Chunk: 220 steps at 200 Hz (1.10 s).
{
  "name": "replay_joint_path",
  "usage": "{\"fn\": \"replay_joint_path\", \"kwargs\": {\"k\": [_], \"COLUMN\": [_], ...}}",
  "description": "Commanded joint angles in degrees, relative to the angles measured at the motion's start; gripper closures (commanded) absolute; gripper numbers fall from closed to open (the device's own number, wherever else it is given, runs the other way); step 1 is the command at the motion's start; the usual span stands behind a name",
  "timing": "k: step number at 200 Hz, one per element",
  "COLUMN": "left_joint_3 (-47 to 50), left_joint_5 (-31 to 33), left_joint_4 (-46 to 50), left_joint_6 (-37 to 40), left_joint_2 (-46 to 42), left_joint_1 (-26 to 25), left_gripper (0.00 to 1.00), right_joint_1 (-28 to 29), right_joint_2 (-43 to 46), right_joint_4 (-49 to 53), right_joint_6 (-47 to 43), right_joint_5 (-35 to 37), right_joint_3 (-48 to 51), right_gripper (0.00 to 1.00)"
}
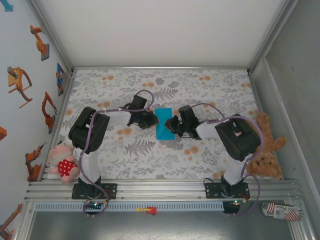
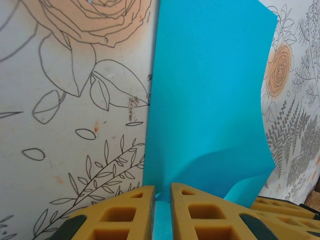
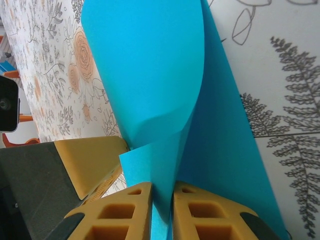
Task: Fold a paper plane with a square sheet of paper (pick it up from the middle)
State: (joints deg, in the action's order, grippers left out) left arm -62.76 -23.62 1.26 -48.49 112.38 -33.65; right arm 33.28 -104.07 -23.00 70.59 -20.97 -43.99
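square sheet of paper [image 1: 163, 128] sits between the arms, long axis front-to-back; left gripper [image 2: 161, 194] is part open at one side and right gripper [image 3: 162, 194] is closing on the other.

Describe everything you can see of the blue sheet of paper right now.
The square sheet of paper is thin, plain and bright turquoise, with no print. It sits mid-table on the floral tablecloth, between the two arms. It is not flat: it curls over itself, with a soft bend near each gripper. The left gripper is part open at its left edge and the right gripper is closing on the opposite side.
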Motion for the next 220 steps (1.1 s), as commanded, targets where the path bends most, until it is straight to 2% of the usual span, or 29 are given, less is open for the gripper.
{"fn": "replay_joint_path", "kwargs": {"k": [1, 40, 67, 106, 133, 145, 171, 198, 220], "left_joint_3": [1.9, 1.7, 1.5, 5.3, 10.9, 14.0, 19.6, 22.1, 24.1], "left_joint_5": [1.8, 1.8, 2.2, 4.4, 2.4, 0.4, -5.2, -8.6, -10.7], "left_joint_4": [4.0, 4.5, 5.0, 1.8, -3.9, -8.3, -19.7, -27.5, -34.2], "left_joint_6": [-0.6, -0.7, -1.5, -4.4, -4.0, -4.5, -7.4, -10.7, -14.2], "left_joint_2": [0.5, -2.2, -6.2, -14.7, -21.3, -24.1, -29.9, -34.3, -35.8], "left_joint_1": [0.3, 0.8, 2.0, 4.0, 6.1, 7.6, 10.1, 10.3, 10.1], "left_gripper": [0.82, 0.81, 0.77, 0.66, 0.62, 0.57, 0.38, 0.19, 0.11], "right_joint_1": [0.5, 0.5, 0.5, 0.5, 0.2, -0.3, -1.4, -2.0, -2.0], "right_joint_2": [-1.0, 0.4, 2.0, 6.8, 10.9, 12.2, 14.0, 14.7, 14.4], "right_joint_4": [-2.5, -2.7, -2.6, -4.4, -4.8, -4.8, -7.0, -9.4, -12.8], "right_joint_6": [0.5, -0.4, -2.1, -5.7, -9.7, -11.1, -11.5, -10.0, -7.5], "right_joint_5": [0.3, 1.7, 2.5, 2.5, 0.4, -1.7, -5.8, -9.2, -11.7], "right_joint_3": [1.0, 1.7, 1.8, 1.2, -0.9, -2.3, -4.5, -6.7, -7.9], "right_gripper": [0.85, 0.91, 0.99, 1.0, 1.0, 1.0, 1.0, 1.0, 1.0]}}
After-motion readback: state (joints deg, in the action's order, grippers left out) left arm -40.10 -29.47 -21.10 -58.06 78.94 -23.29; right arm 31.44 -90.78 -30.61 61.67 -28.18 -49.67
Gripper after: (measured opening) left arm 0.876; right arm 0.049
